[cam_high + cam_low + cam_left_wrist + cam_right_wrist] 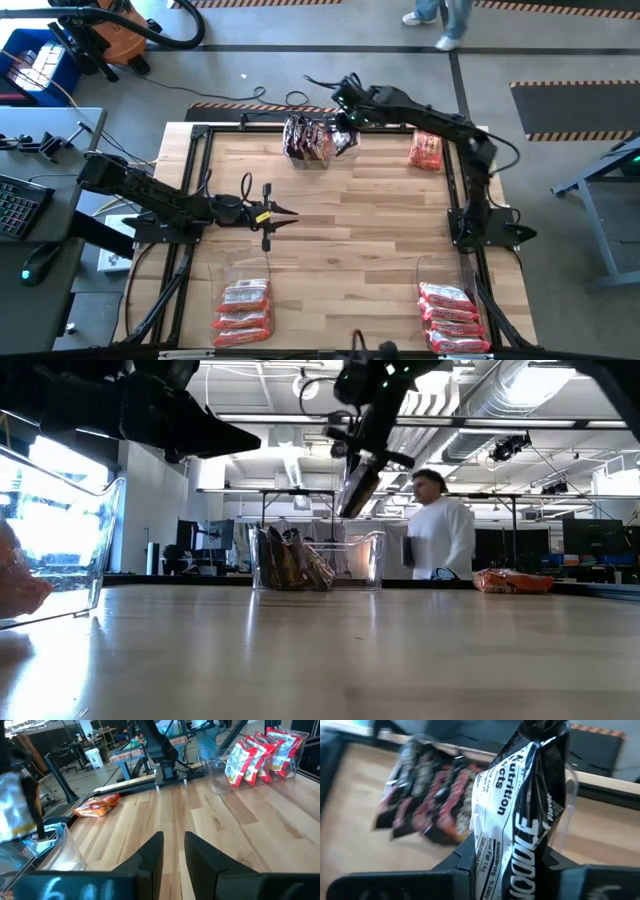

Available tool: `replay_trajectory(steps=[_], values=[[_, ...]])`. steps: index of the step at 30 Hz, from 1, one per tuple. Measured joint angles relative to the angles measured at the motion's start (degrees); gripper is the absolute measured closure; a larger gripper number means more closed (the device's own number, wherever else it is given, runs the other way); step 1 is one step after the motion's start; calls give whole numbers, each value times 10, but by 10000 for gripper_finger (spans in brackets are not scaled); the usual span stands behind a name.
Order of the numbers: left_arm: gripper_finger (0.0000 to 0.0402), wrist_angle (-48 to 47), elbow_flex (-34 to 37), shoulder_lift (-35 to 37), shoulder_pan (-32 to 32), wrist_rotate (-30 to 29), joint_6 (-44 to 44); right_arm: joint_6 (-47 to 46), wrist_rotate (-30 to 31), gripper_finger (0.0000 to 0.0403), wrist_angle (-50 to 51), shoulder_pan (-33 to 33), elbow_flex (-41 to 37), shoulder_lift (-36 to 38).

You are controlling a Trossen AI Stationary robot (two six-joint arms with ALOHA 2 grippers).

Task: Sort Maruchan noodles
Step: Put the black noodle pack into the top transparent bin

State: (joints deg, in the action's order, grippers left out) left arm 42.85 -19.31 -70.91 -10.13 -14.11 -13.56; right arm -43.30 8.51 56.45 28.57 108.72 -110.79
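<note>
Dark noodle packet [520, 815] — "Nutrition Facts" legible — pinched in right claw [507, 857]; left claw [172, 852] slightly parted, empty.

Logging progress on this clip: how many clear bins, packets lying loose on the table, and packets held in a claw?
Clear bins: 3
Orange packet loose on the table: 1
Dark packet in the right claw: 1
Total: 5

The black-silver packet [520, 815] held in the right pincer [512, 862] reads "Nutrition Facts", "Total Fat 14g" and "Saturated Fat".
</note>
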Motion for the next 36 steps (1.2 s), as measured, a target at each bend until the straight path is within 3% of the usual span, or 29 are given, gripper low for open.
replay_trajectory(steps=[7,14,36], values=[[332,-1,0,0,0,0,0,-12,-5,325,35,15,98,-110],[332,-1,0,0,0,0,0,-6,-6,325,54,15,142,-180],[332,-1,0,0,0,0,0,-13,30,325,49,18,141,-224]])
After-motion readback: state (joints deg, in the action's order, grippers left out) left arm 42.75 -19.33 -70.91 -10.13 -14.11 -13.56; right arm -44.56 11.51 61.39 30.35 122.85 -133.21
